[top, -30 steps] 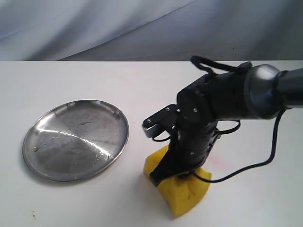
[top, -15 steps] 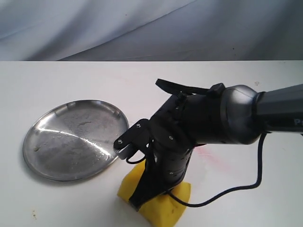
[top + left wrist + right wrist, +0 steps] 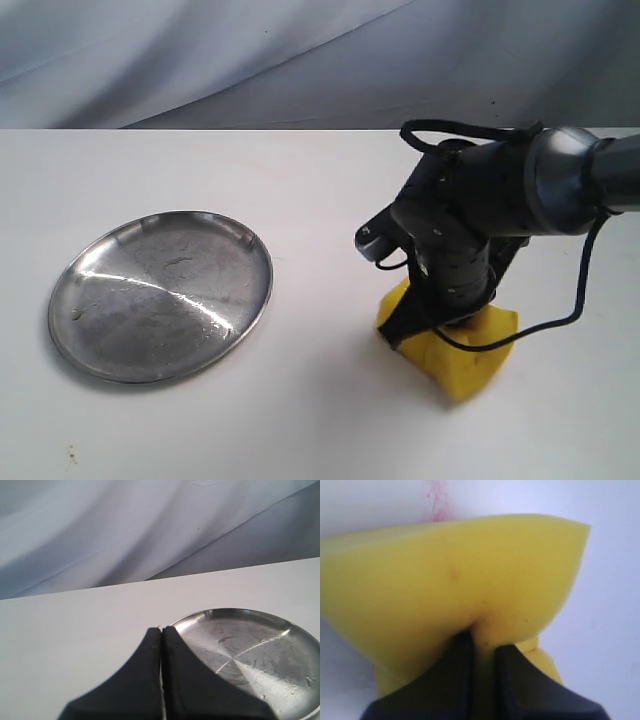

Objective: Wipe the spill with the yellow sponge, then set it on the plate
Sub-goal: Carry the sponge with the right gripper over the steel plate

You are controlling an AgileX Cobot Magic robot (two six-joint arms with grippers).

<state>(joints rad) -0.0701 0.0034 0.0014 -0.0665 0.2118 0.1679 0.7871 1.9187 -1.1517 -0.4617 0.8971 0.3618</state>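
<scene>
Shifted since half a second ago: the yellow sponge (image 3: 455, 355), carried by the right tool (image 3: 482, 647), is taken from beside the plate (image 3: 160, 295) back toward the right edge of the bench (image 3: 300, 420). The plate is unchanged, toward the left edge.

- Right tool: clamped on a pinched fold of the sponge, which is pressed on the bench nearer the near edge than the far one.
- Left tool (image 3: 161, 670): fingers together, nothing held, held well above the bench.
- Spill: not made out in any view. A pinkish streak (image 3: 436, 502) is noted just beyond the sponge.
- Risks, as judged:
  - The foam may be pulled from so narrow a grip if dragged hard.
  - Residue may be left if the sponge is lifted early.
  - The plate may be knocked if a sweep is carried too far toward the left edge.
</scene>
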